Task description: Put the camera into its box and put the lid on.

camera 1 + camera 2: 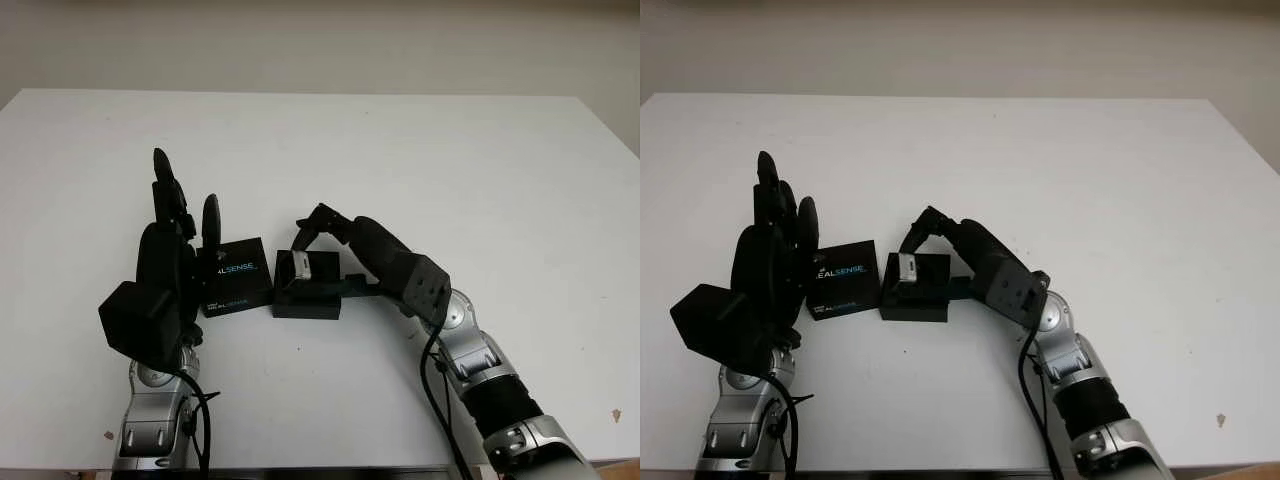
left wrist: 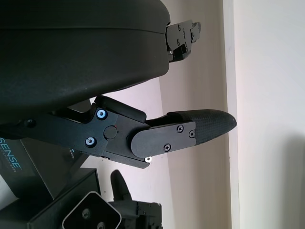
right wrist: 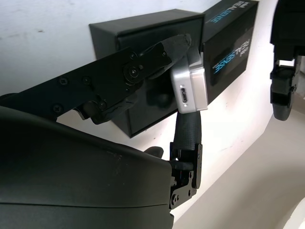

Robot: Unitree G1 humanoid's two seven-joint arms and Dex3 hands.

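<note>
- Right wrist view showed the right hand (image 3: 183,95) with its fingers (image 3: 143,62) pinching the silver camera (image 3: 191,83) over the open black box (image 3: 143,76), its port end tilted out of the cavity. The grip looked thin, so I judged the camera could slip or twist if it was let go at that angle.
- In the left eye view the camera sat at the box's far-left part. Going in crooked, it might have caught on the box wall and stood proud, so that no lid would seat.
- The box was loose on the white worktop (image 1: 420,150). A downward push off centre could have slid or tipped it.
- The lid (image 1: 235,276), printed with blue letters, lay just beside the box on its left; a nudged box might have knocked it.
- The left hand (image 1: 170,240) was open, raised beside the lid and holding nothing, near enough to bump the lid if it swung in.
</note>
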